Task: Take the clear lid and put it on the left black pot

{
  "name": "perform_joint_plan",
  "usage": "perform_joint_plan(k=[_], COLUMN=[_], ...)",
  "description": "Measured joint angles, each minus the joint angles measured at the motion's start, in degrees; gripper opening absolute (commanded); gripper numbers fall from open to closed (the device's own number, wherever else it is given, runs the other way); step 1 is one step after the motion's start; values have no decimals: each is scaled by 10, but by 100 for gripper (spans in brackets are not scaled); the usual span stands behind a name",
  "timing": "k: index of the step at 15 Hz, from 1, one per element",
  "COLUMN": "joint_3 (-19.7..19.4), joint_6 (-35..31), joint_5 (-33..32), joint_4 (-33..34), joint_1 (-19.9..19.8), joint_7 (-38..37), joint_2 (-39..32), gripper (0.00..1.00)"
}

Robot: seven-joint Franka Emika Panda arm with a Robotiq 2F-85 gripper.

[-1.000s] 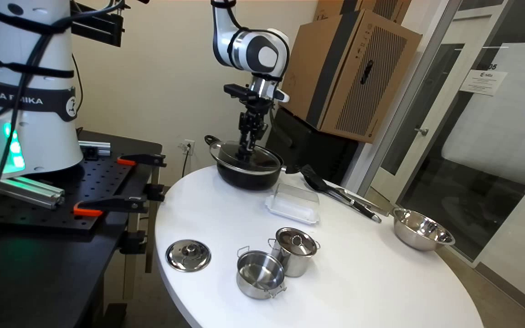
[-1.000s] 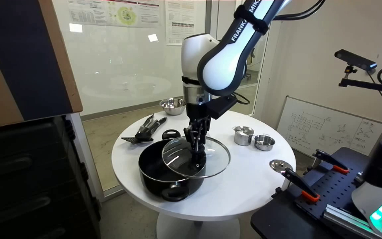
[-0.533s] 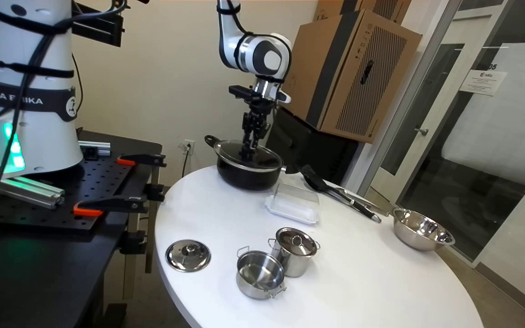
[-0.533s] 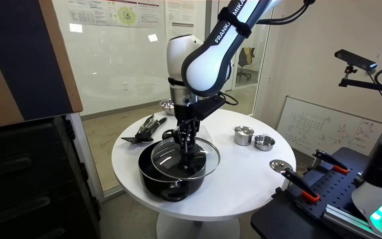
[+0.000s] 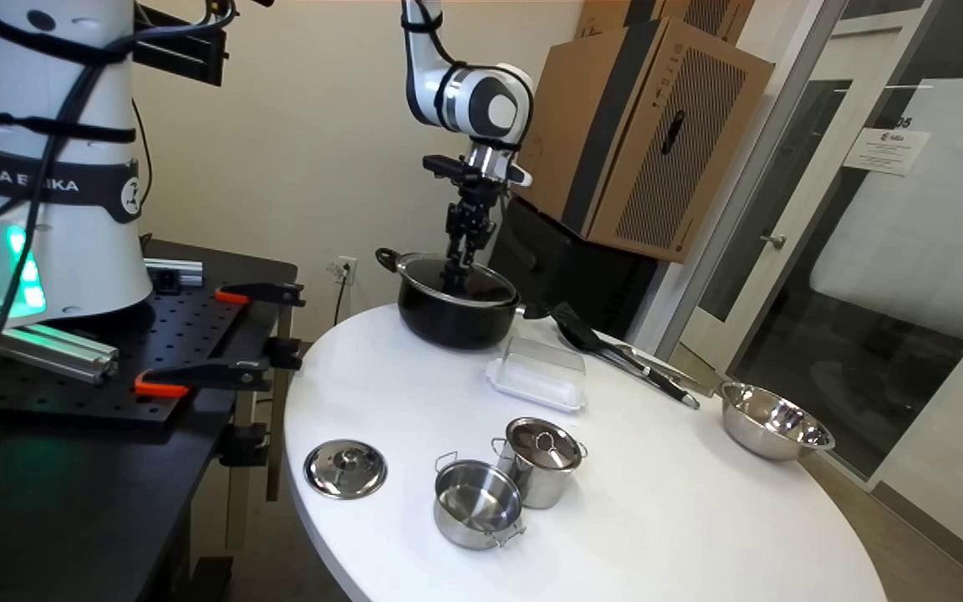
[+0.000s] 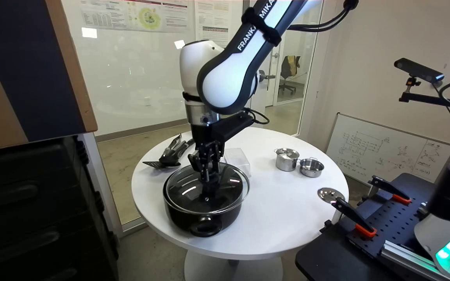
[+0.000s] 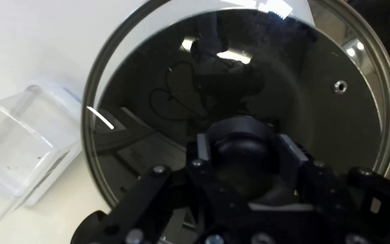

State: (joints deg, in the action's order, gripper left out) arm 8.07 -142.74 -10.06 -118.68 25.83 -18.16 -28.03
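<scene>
We have the gripper (image 7: 248, 148) drawn in narrow: pads (image 7: 203, 146) either side of the knob (image 7: 240, 130), holding the clear lid (image 7: 168, 88). Wrist view shows that grip; it's too dark in one exterior view. Clear lid is right under the gripper, over the black pot (image 5: 455, 324), slightly off-centre; we can't tell whether rims touch. Readable: "FRANKA EMIKA" on the base (image 5: 84, 242), well apart from gripper, cable (image 5: 44, 174) crossing it. Arm (image 6: 229, 72) above gripper: "FRANKA", strap (image 6: 260, 25), "MIKA". Whiteboard (image 6: 391, 150) writing, far from gripper: too small. Steel bowl (image 5: 774, 422), well away from gripper, shows in an exterior view only; plastic box (image 7: 22, 145), near gripper, in all three.
</scene>
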Motion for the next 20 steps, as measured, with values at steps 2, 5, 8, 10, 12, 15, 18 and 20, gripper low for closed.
perform_joint_plan(k=[2,5,8,10,12,15,18,20], joint_3=[-1,-1,-2,-2,-3,-5,-6,-8], joint_6=[5,11,13,14,15,18,18,18], joint_5=[-1,-1,-1,-1,-1,-1,-1,-1], joint_4=[11,23,34,40,44,50,51,51], joint_1=[5,8,8,9,9,9,9,9], joint_7=[-6,-11,-14,-16,-19,-22,-22,-22], joint_2=[-6,-13,-19,-23,-26,-29,-30,-31], gripper=[25,25,25,25,25,25,25,25])
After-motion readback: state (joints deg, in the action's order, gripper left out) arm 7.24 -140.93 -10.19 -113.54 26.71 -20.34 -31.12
